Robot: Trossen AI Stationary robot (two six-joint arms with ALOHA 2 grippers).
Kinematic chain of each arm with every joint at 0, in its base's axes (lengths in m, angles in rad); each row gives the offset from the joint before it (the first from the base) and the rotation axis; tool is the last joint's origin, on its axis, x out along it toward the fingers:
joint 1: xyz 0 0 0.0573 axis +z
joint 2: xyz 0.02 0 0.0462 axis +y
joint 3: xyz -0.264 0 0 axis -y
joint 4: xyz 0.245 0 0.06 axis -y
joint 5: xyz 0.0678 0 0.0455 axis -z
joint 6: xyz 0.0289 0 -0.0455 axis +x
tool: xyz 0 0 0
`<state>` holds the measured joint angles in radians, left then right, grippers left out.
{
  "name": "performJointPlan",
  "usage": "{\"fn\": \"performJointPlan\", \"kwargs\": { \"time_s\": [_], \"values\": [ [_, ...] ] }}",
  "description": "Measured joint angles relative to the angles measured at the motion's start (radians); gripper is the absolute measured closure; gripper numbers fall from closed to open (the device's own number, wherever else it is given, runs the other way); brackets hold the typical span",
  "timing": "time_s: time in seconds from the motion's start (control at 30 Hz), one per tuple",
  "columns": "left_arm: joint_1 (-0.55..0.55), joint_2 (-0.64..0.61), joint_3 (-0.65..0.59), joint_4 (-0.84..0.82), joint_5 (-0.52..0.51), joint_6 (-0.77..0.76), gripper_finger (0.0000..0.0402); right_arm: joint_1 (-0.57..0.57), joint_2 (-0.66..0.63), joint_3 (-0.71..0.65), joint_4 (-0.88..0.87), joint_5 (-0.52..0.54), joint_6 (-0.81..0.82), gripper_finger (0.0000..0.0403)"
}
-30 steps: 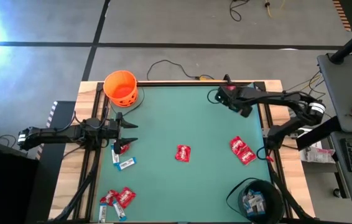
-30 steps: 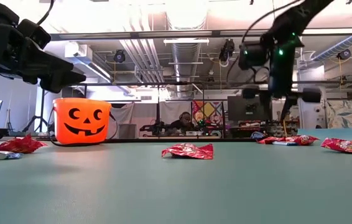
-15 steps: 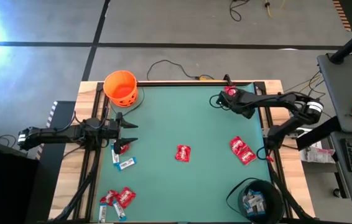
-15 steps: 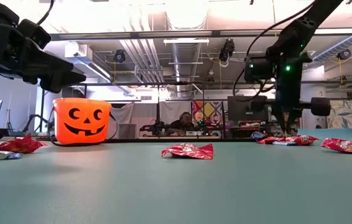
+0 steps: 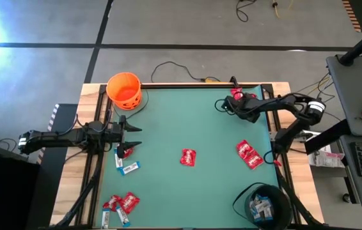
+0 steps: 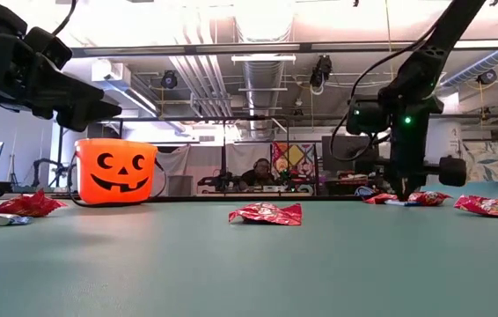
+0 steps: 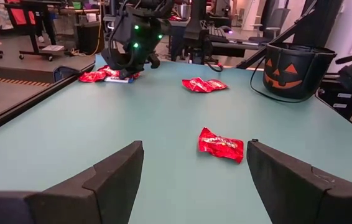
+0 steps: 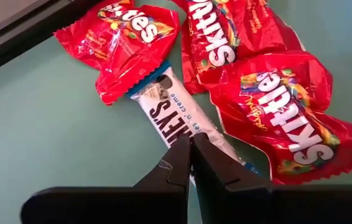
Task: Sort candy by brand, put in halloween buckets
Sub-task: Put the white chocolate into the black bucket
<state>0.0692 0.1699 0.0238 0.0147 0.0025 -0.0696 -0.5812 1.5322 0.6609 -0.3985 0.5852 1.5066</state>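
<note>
Pinching blue-and-white bar (image 8: 179,115) near its middle, right fingers (image 8: 191,163) closed; bar's long axis runs diagonally toward red packets (image 8: 269,93).

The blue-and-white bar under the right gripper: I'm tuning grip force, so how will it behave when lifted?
The blue-and-white bar looks slim and flat, so probably light and fairly stiff. Its glossy wrapper may slip between the right gripper fingers, shut on it. Red packets overlap it, so they could shift as it lifts.

Red packets (image 5: 188,157) and blue-white bars (image 5: 128,168) lie scattered between orange bucket (image 5: 124,90) and black bucket (image 5: 263,203).
</note>
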Motion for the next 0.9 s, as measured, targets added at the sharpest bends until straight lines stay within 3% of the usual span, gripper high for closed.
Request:
{"fn": "performJointPlan", "kwargs": {
  "time_s": [0.27, 0.6, 0.73, 0.9],
  "values": [
    [0.000, 0.000, 0.000, 0.000, 0.000, 0.000, 0.0130, 0.104, -0.044, 0.017, -0.002, -0.174, -0.077, 0.0394],
    [0.000, 0.000, 0.000, 0.000, 0.000, 0.000, 0.0130, 0.414, -0.019, 0.092, 0.074, -0.399, -0.196, 0.0394],
    [0.000, 0.001, 0.000, 0.000, 0.000, 0.000, 0.0130, 0.540, -0.017, 0.120, 0.137, -0.387, -0.207, 0.0393],
    [0.000, 0.001, 0.000, 0.000, 0.000, 0.000, 0.0130, 0.612, -0.025, 0.194, 0.135, -0.346, -0.302, 0.0374]
  ]
}}
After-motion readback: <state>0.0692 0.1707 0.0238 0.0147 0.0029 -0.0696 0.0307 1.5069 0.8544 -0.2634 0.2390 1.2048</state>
